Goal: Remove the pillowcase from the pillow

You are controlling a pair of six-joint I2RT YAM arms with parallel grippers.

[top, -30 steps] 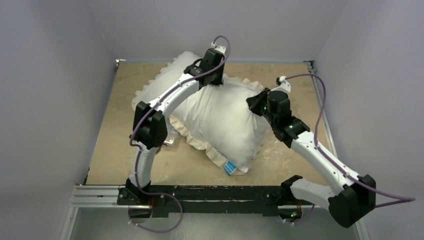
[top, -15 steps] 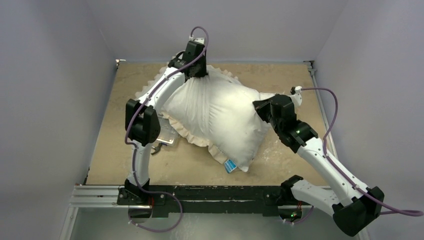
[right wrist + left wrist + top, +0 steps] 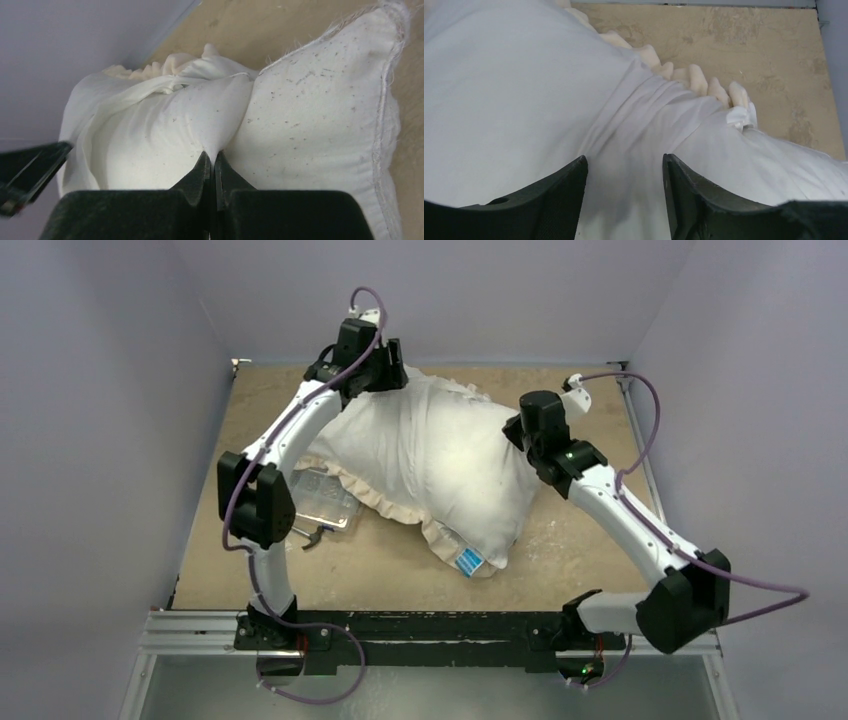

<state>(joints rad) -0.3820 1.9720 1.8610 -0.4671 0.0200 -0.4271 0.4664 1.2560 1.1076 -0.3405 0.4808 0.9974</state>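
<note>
The plump white pillow (image 3: 440,465) lies mid-table, its blue-and-white tag (image 3: 468,561) at the near corner. The pillowcase shows as a cream frill (image 3: 385,505) under the pillow's near-left edge and again along the back (image 3: 694,80). My left gripper (image 3: 392,380) hovers at the pillow's back-left end, jaws open over creased white fabric (image 3: 624,162), gripping nothing. My right gripper (image 3: 515,435) is at the pillow's right side, shut on a pinch of the speckled white pillow fabric (image 3: 214,154). The pillow's stitched seam (image 3: 382,115) runs on the right.
A clear plastic tray (image 3: 325,498) lies on the tan table left of the pillow, with a small dark object (image 3: 312,537) beside it. Grey walls close in on three sides. A metal rail (image 3: 200,630) runs along the near edge.
My left gripper has swung left along the back and opened, letting go of the bunched fabric. My right gripper, still shut, moved toward the back, and the pillow stayed about where it was.
</note>
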